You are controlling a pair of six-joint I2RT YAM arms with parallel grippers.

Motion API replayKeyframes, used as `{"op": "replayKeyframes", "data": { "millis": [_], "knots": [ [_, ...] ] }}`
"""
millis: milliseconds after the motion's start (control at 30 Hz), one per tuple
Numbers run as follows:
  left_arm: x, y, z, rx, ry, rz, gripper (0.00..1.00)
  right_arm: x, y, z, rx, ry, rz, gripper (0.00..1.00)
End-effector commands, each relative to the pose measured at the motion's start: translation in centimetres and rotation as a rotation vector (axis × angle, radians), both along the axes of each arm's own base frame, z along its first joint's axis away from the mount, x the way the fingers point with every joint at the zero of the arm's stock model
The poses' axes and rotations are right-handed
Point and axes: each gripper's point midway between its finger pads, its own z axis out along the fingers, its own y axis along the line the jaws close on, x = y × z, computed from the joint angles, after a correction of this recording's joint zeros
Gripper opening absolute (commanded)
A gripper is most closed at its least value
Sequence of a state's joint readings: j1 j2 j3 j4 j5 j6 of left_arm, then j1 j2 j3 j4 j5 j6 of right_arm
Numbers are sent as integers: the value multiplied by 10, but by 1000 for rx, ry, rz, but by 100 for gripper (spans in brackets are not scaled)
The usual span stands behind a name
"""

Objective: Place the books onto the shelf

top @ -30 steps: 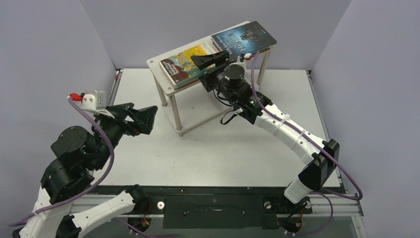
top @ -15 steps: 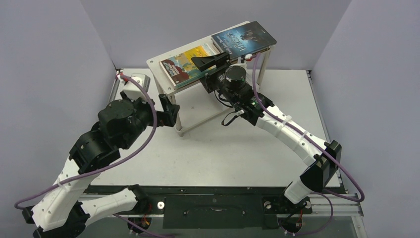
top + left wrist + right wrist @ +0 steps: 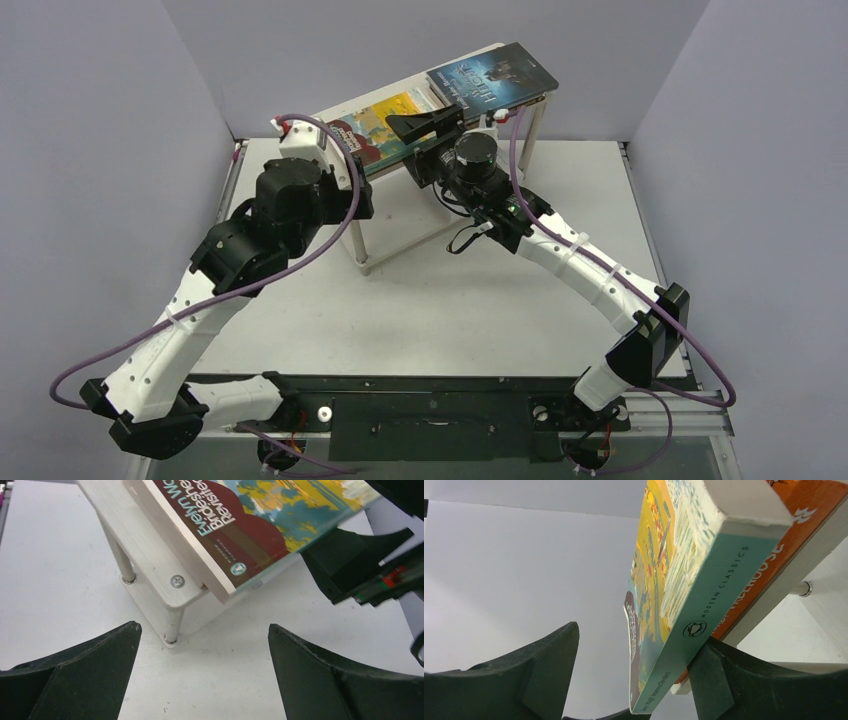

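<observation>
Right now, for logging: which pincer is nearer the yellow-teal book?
Right: the right pincer straddles the yellow-teal book; the left pincer hangs open just short of its corner.

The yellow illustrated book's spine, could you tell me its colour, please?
Teal; the spine shows best in the right wrist view.

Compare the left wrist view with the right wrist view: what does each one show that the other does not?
Only the left wrist view shows a screw in the shelf corner and the right gripper from outside. Only the right wrist view shows the yellow-teal book's teal spine and the lettering on the orange book beneath it. Both show the yellow-teal book overhanging the shelf, a silver leg, and their own gripper standing open.
</observation>
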State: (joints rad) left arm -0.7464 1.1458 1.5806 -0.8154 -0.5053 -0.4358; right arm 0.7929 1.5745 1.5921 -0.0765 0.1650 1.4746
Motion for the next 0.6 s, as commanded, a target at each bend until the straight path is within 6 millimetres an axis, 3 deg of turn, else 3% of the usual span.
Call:
{"op": "replayKeyframes", "data": {
  "millis": [0,167,567],
  "knots": [
    [19,13,28,-64,-65,82,100,-10,2,29,55,-60,36,71],
    [31,14,29,-91,-70,86,95,-9,4,28,60,-60,44,71],
    [53,19,26,-99,-75,100,95,-12,5,25,57,-54,59,70]
  ]
}}
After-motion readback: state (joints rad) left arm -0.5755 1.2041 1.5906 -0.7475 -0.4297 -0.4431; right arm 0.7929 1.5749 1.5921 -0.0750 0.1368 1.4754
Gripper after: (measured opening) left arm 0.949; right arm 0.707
